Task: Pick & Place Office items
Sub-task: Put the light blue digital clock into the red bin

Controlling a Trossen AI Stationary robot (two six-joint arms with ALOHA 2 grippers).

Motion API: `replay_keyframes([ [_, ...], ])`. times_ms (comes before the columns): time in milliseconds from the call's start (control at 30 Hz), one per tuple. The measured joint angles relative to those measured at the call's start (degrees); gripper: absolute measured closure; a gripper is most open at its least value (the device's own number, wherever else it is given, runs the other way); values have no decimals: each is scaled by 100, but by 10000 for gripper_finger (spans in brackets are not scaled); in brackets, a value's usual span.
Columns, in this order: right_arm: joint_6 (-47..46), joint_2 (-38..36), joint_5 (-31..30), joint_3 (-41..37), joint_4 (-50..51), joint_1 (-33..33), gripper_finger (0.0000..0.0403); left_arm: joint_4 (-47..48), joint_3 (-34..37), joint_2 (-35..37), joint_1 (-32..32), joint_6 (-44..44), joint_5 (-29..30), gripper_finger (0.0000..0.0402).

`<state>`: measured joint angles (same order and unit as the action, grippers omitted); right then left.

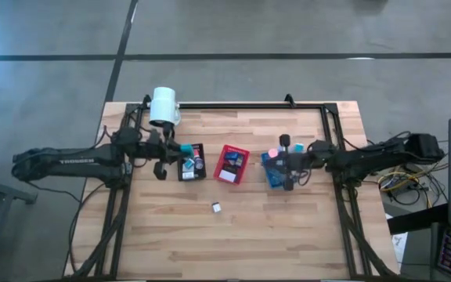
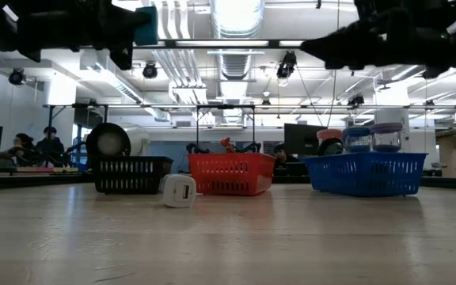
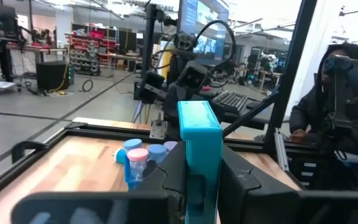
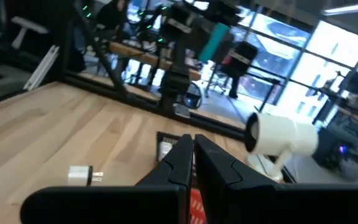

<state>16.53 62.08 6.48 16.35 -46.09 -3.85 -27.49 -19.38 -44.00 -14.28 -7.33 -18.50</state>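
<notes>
**Teal block held high over the black tray; a loose release could miss**

My left gripper is closed on a teal block, which stands upright between my two dark fingers and sticks well above them. Seen from above, this gripper hangs just beside the black tray, at the left of the desk, raised clear of the wood. The tray already holds a few small items. If I let go from this height, I judge the block could bounce on the tray's rim or tip out onto the desk. Its tall, narrow shape could also make it pivot in my grip if I swing fast.

My right gripper has its fingers pressed together with nothing between them. From above, it hovers over the blue tray, which is already crowded with pink and blue round caps rising above its walls. Dropping lower here could knock them over.

Between the two sits the red tray. One small white block lies alone on the desk, in front of the trays and well apart from both grippers. A big white cylinder stands at the desk's far edge near my left arm; a wide swing could clip it.
</notes>
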Motion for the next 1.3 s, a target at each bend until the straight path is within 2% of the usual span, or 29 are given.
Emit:
replay_keyframes([
  [167, 240, 535, -26, 672, 536, 150, 358, -284, 0, -247, 183, -69, 4, 350],
  [333, 527, 1013, -46, 1402, 981, 170, 285, -707, 0, -605, 387, -131, 6, 350],
  [467, 1289, 1360, -124, 1899, 1059, 291, 225, -1381, 0, -992, 472, -425, 31, 350],
  [633, 2071, 1736, -1453, 2530, 1062, 551, 173, -2186, -108, -1480, 494, -940, 55, 350],
  [700, 2446, 1910, -1742, 2757, 1059, 640, 159, -2338, -181, -1648, 498, -1039, 90, 350],
  [933, 3291, 2345, -1760, 3372, 1086, 815, 120, -2219, -727, -2135, 498, -1150, 28, 350],
  [1167, 3792, 2651, -2503, 3780, 1147, 955, 84, -1756, -1186, -2518, 509, -1267, 25, 350],
  [1300, 3878, 2693, -2595, 3935, 1231, 984, 76, -1727, -1312, -2707, 514, -1290, -15, 350],
])
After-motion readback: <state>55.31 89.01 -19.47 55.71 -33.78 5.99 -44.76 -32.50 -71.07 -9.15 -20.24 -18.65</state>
